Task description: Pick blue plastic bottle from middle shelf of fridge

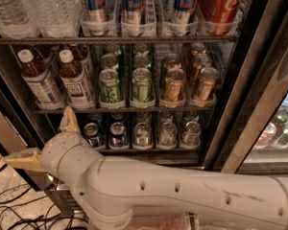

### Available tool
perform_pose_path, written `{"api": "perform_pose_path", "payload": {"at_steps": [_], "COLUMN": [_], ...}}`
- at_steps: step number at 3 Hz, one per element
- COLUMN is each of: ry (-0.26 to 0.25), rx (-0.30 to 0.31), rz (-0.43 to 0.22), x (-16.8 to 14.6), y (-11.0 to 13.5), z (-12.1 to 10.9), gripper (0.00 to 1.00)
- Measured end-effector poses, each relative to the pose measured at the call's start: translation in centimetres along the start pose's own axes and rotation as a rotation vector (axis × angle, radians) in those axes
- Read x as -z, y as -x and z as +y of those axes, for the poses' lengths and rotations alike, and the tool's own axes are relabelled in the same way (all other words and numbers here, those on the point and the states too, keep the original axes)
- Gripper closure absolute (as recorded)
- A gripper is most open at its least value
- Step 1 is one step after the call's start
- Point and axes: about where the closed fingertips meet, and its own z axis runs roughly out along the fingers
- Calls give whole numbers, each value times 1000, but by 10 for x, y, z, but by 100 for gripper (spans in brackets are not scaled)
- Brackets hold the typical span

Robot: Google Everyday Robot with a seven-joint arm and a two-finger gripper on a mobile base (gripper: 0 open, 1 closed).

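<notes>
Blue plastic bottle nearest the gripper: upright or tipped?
Upright: blue plastic bottle stands cap-up on the middle shelf; gripper open just below.

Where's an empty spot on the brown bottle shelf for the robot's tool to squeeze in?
Only the gap above the cans, under the upper rack. The bottles and cans stand packed side by side. The tool is low left, beneath the bottles.

Tall cans (134, 4): seemingly "Red Bull"

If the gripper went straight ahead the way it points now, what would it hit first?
Probably the fridge's left frame, not the blue plastic bottle: the gripper, jaws open below the middle shelf, points up-left. Depth is unclear.
</notes>
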Motion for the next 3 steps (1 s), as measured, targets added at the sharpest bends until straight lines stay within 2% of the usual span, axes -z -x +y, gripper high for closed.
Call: {"api": "perform_pose_path", "payload": {"at_steps": [1,3], "ry": [-50,-69], "rx": [-33,-13], "rz": [-68,-52], "x": [-25,-20], "y": [-1,1], "z": [-13,-17], "gripper": [0,0]}}
